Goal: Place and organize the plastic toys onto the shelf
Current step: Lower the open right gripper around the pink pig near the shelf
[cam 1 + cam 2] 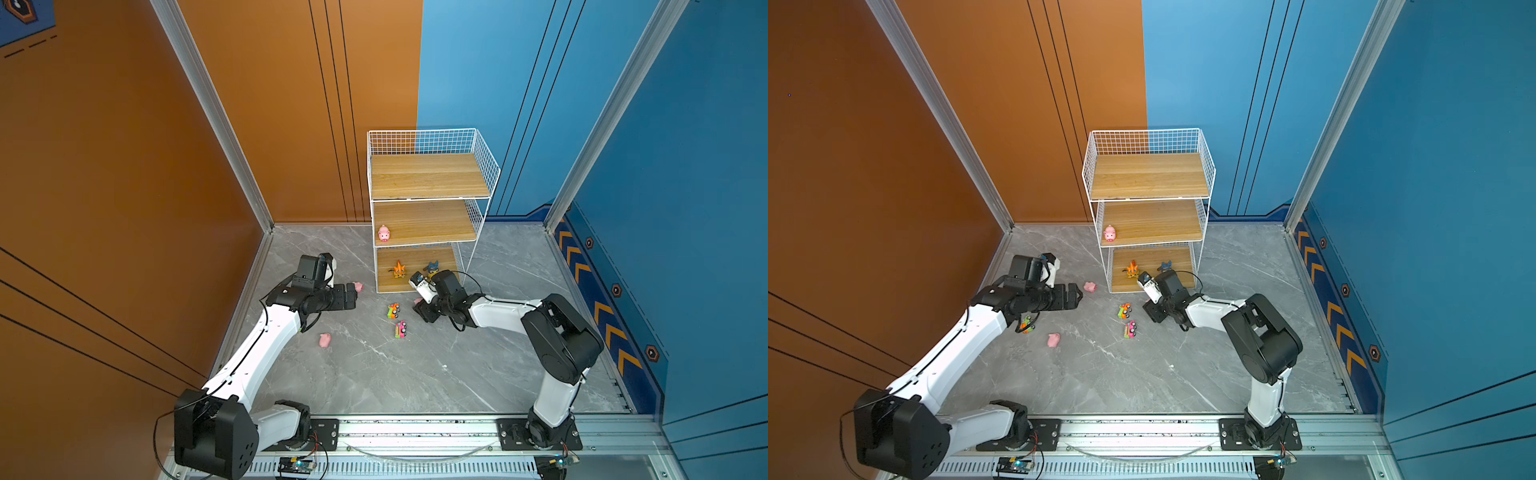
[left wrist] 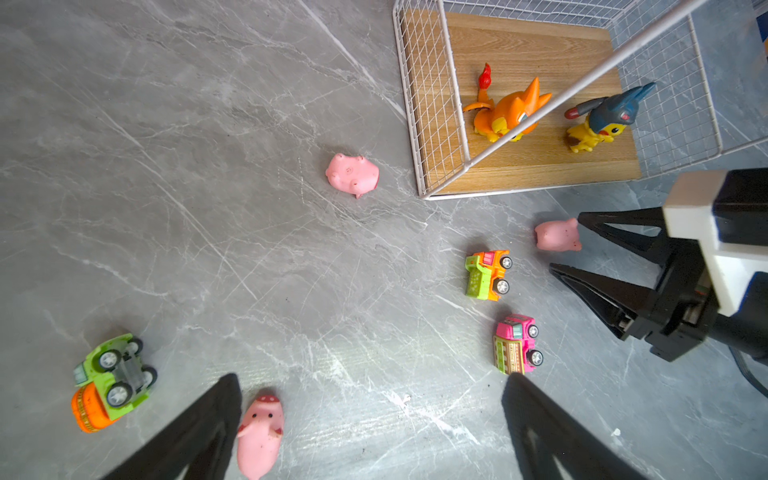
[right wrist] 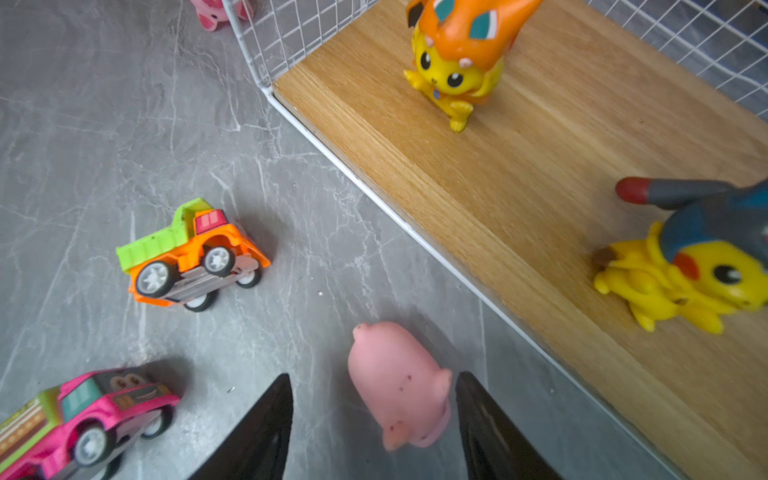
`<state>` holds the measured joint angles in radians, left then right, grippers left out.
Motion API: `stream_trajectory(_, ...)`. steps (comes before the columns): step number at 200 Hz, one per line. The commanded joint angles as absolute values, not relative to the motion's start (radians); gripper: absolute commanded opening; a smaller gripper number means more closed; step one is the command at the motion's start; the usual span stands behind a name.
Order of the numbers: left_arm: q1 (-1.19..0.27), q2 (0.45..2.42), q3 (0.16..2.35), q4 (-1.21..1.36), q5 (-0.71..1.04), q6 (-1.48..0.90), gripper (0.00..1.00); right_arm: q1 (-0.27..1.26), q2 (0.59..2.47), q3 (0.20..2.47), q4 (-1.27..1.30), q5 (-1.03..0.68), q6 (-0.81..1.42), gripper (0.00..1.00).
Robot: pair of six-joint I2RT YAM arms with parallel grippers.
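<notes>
Straddling a pink pig lying on the floor just before the shelf, the right gripper is held half open, nothing gripped yet, presumably so the pig can be enclosed. The left gripper is spread wide, empty.

The white-and-black left arm stretches forward and level, and its black left gripper has its jaws spread wide. The matching right arm folds inward at the elbow. Its black right gripper tilts downward with the jaws about half apart.
</notes>
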<state>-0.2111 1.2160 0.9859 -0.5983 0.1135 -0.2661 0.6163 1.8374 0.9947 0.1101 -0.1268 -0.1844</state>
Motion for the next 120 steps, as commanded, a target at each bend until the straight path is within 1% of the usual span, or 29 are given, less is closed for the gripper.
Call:
stream_trajectory(1,-0.219,1.196,1.012,-0.618,0.13,-0.25,0.99,0.611,1.872,1.044,0.034,-0.102,-0.212,0.63)
stream_trajectory(72,-0.219,1.195,1.014,-0.618,0.133,-0.25,0.99,0.609,1.886,1.058,0.009,-0.076,-0.221,0.6)
stream_trajectory(104,-0.218,1.192,1.014,-0.619,0.134,-0.249,0.99,0.609,1.897,1.067,0.0,-0.08,-0.22,0.56)
stream_trajectory(120,-0.219,1.19,1.015,-0.618,0.134,-0.249,0.99,0.611,1.899,1.074,-0.007,-0.079,-0.22,0.51)
